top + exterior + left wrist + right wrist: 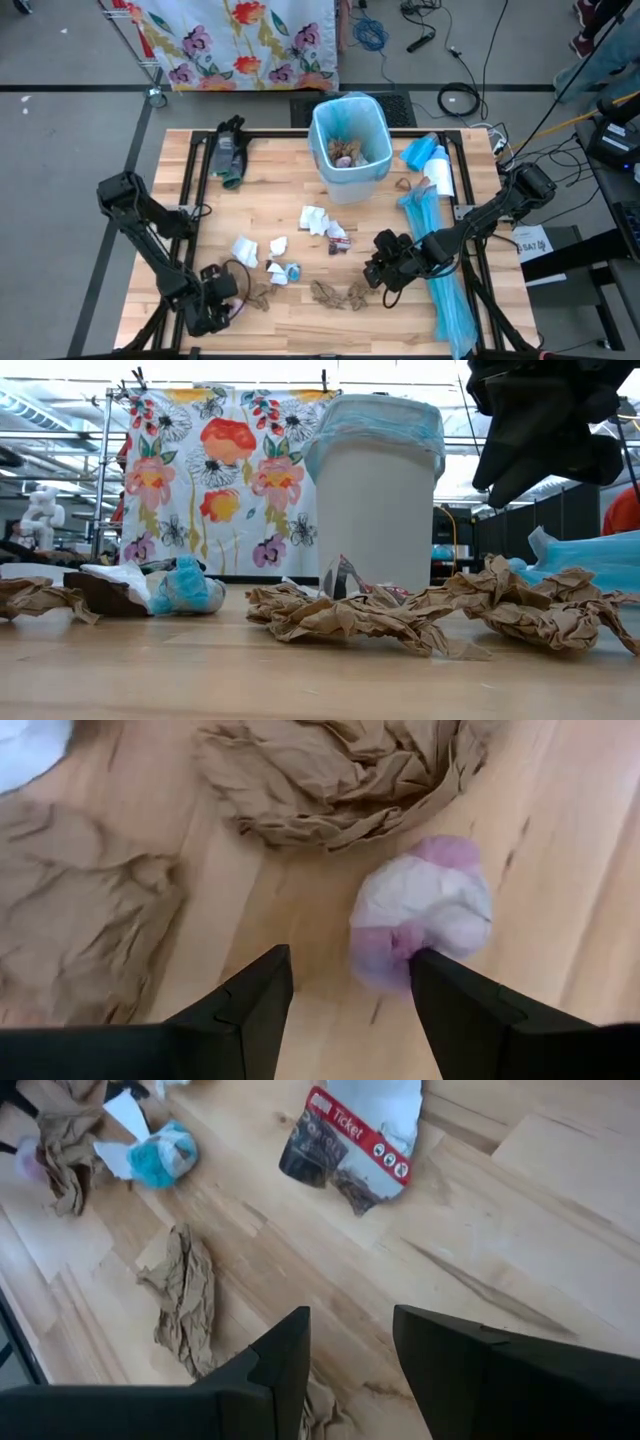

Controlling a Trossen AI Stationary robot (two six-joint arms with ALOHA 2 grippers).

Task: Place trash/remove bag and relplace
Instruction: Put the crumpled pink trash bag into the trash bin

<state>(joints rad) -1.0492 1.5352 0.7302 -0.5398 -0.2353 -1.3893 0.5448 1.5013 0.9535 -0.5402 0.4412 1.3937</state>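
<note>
The trash lies scattered over the near half of the table: brown paper scraps (325, 292), white tissues (315, 220), a blue bit (291, 271) and a torn ticket scrap (337, 240). My left gripper (228, 303) is open and low at the near left. In its wrist view the left gripper (350, 965) stands beside a pink-and-white wad (420, 915) resting on the wood, with brown paper (330, 775) ahead. My right gripper (375, 270) is open and raised above the table; the right gripper (350, 1325) is over bare wood near a brown scrap (185, 1295). My left gripper is open, and one fingertip (430, 970) stands at the near edge of the pink-and-white wad (400, 945), which lies on the table outside the gap. I cannot tell whether it touches the wad.
A white bin (350, 140) lined with a light-blue bag stands at the far middle with scraps inside. Long light-blue plastic sheets (445, 280) lie along the right side, with a bag roll (432, 160) behind them. A dark object (228, 150) lies at the far left.
</note>
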